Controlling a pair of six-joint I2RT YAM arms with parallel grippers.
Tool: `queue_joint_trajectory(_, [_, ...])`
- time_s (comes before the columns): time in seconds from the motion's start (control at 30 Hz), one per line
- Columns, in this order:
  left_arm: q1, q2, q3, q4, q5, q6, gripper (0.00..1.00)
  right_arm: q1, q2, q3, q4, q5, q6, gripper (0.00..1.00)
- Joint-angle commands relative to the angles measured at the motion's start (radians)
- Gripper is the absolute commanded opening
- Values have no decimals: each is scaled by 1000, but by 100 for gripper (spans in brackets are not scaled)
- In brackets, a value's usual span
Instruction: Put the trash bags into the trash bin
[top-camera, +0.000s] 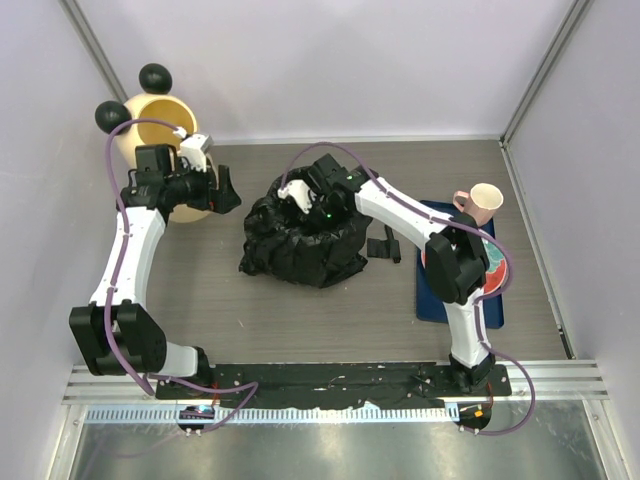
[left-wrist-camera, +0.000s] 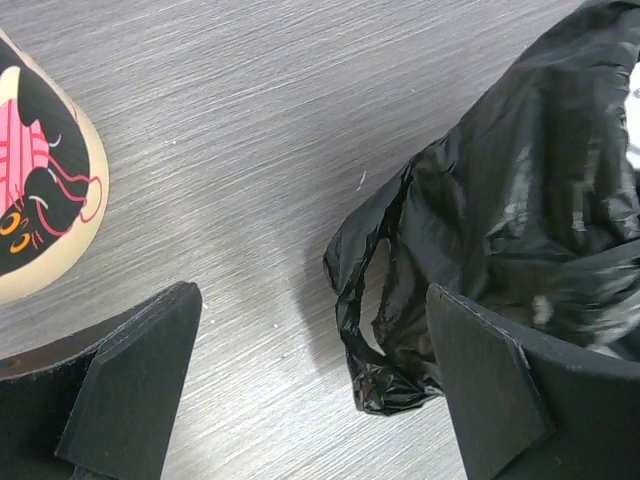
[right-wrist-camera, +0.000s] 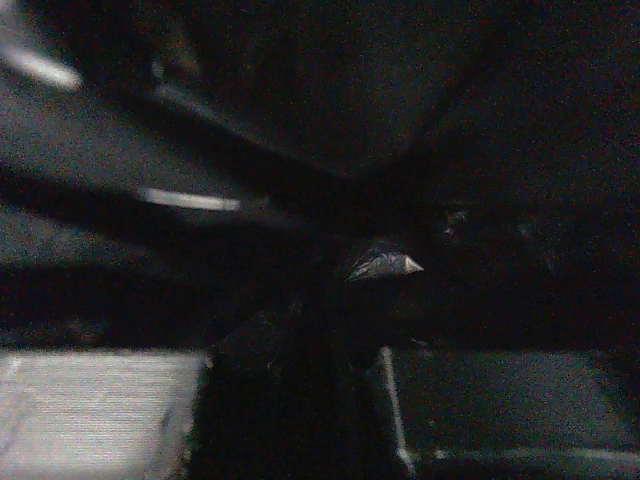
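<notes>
At my far left, the cream rounded trash bin with two black ball ears (top-camera: 128, 140) stands mouth-up at the grey tabletop's (top-camera: 300, 325) back corner. The left arm (top-camera: 125, 250) holds its jaws wide apart just beside it. Mid-tabletop, the glossy, crinkled black plastic trash bags (top-camera: 305, 245) lie bunched in a lump with no clear long axis, one handle loop (left-wrist-camera: 365, 310) sticking out leftward. The right arm (top-camera: 400, 210) has its jaws buried in them; I cannot tell their gap.

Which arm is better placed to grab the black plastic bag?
Right. The right gripper is pressed into the crinkly black plastic bag; the left gripper hangs open beside the cream eared bin.
</notes>
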Motion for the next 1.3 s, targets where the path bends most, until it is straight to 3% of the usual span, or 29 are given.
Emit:
queue_joint_trajectory(0.0, [3, -9, 57, -14, -22, -49, 100, 0, 36, -31, 55, 6, -12, 19])
queue_joint_trajectory(0.37, [3, -1, 100, -25, 30, -33, 100, 3, 88, -23, 21, 5, -13, 18])
queue_joint_trajectory(1.27, [5, 3, 144, 21, 124, -34, 100, 6, -137, 52, 105, -146, 56, 12])
